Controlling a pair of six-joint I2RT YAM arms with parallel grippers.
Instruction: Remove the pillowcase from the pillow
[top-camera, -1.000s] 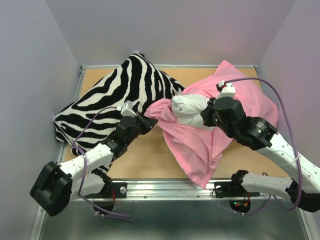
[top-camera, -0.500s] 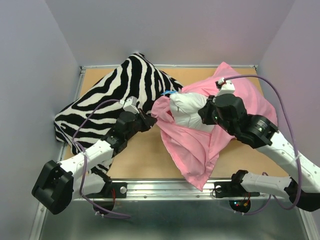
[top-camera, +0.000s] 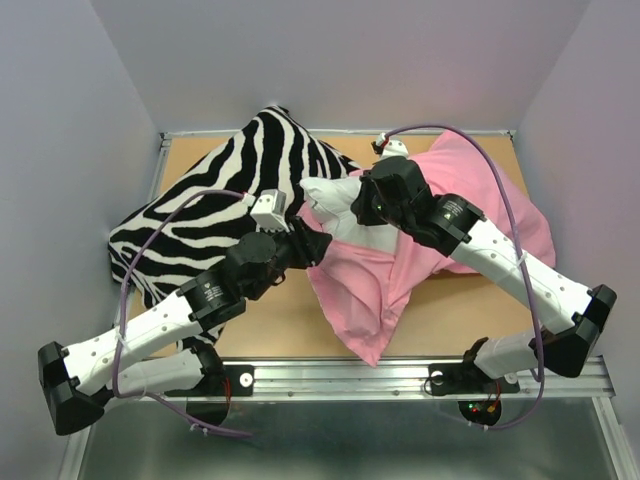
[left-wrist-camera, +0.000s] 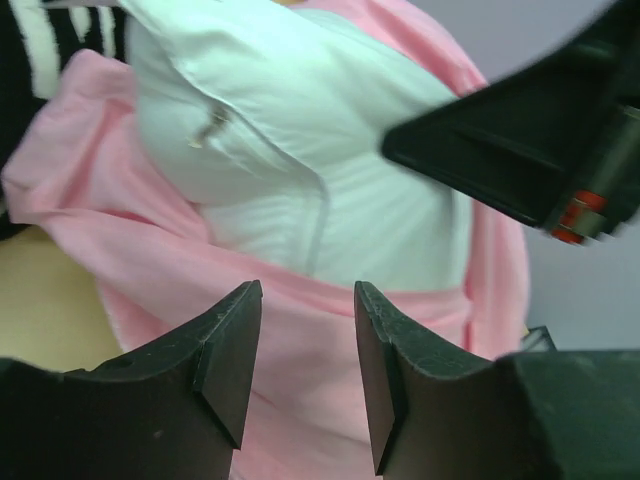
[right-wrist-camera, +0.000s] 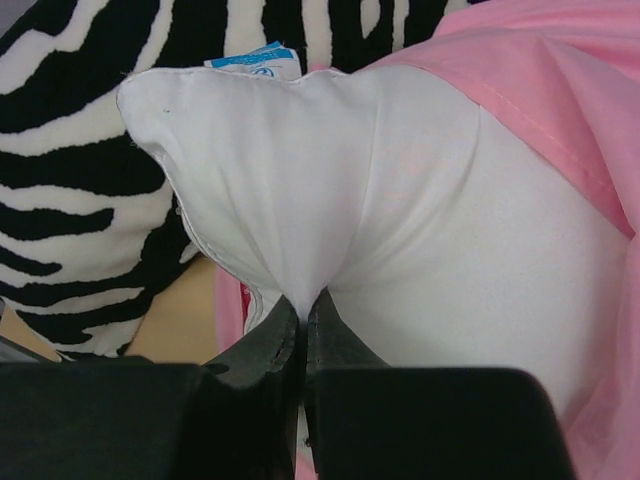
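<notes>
The white pillow (top-camera: 337, 194) sticks partly out of the pink pillowcase (top-camera: 372, 285) at mid-table. My right gripper (top-camera: 366, 207) is shut on a pinch of the pillow's white fabric (right-wrist-camera: 400, 190) near its exposed corner; in the right wrist view the gripper (right-wrist-camera: 302, 305) has its jaws pressed together on the fold. My left gripper (top-camera: 316, 244) is open at the case's left edge. In the left wrist view this gripper (left-wrist-camera: 305, 300) has pink pillowcase fabric (left-wrist-camera: 300, 370) between and behind its jaws, just below the bare pillow (left-wrist-camera: 340, 170). I cannot tell whether the fingers touch the fabric.
A zebra-striped pillow (top-camera: 215, 205) fills the table's back left, right against the white pillow's corner. A blue label (right-wrist-camera: 250, 58) sits at that corner. The wooden table (top-camera: 290, 320) shows bare in front. Walls close in on three sides.
My right gripper has moved back and to the left with the pillow, baring more white. The left arm has risen, and the pillowcase has shifted left with it.
</notes>
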